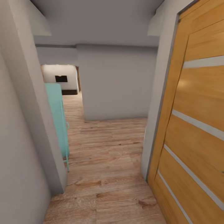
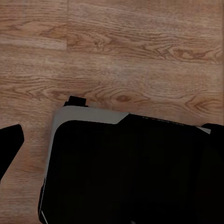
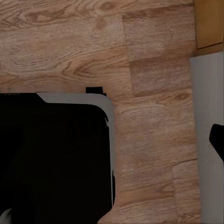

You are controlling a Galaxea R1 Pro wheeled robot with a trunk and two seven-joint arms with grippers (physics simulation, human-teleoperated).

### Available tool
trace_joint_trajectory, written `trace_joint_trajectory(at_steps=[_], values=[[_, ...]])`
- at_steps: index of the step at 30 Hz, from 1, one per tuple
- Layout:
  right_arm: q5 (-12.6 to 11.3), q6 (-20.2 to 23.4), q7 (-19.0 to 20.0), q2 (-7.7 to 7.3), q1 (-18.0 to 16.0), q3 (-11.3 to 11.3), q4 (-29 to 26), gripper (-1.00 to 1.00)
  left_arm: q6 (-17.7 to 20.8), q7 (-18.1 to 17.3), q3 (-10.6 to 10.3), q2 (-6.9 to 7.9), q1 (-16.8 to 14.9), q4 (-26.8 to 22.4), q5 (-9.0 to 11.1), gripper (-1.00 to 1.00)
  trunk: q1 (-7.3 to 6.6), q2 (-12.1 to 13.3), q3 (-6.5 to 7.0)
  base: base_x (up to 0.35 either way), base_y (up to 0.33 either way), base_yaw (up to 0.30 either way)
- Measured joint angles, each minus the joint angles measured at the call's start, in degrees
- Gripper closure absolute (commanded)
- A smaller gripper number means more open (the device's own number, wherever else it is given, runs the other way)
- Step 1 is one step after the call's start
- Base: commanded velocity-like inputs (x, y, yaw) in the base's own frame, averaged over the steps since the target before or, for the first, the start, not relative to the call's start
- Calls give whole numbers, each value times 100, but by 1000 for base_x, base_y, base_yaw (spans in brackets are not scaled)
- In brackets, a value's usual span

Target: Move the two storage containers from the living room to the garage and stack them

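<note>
The two storage containers are out of view, and so is the garage. I am in a narrow hallway with a light wood plank floor (image 1: 105, 174). Both wrist views look down at this floor and at my black, grey-edged base (image 2: 130, 172) (image 3: 51, 158). My left gripper (image 2: 112, 140) has a dark fingertip (image 2: 9, 144) at the picture's edge, spread wide, with nothing between the fingers. My right gripper (image 3: 112, 140) shows a dark fingertip (image 3: 218, 140) at the far edge, also spread wide and holding nothing.
An oak door with pale stripes (image 1: 199, 124) stands close on my right. A grey wall (image 1: 18, 124) and a teal cabinet (image 1: 57, 118) line the left. A grey wall (image 1: 118, 84) blocks straight ahead. The corridor runs on at the left to a lit room (image 1: 62, 79).
</note>
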Motion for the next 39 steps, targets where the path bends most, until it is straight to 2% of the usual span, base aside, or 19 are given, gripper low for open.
trace_joint_trajectory(at_steps=[11, 22, 39], values=[[0, 0, 0, 4, 0, 0, 0, -100, 0, 0, 0, 0, 0, 0, -1, -100, 0, 0, 0, 324, 0, 15], [0, 1, 0, -4, 0, 0, 0, -100, 0, 0, 0, 0, 1, -1, 0, -100, 0, 0, 0, 324, 0, 207], [9, -12, 0, -9, 0, 0, 0, -100, 1, 0, 0, -4, 0, 0, -5, -100, 0, 0, 0, 324, 0, 10]])
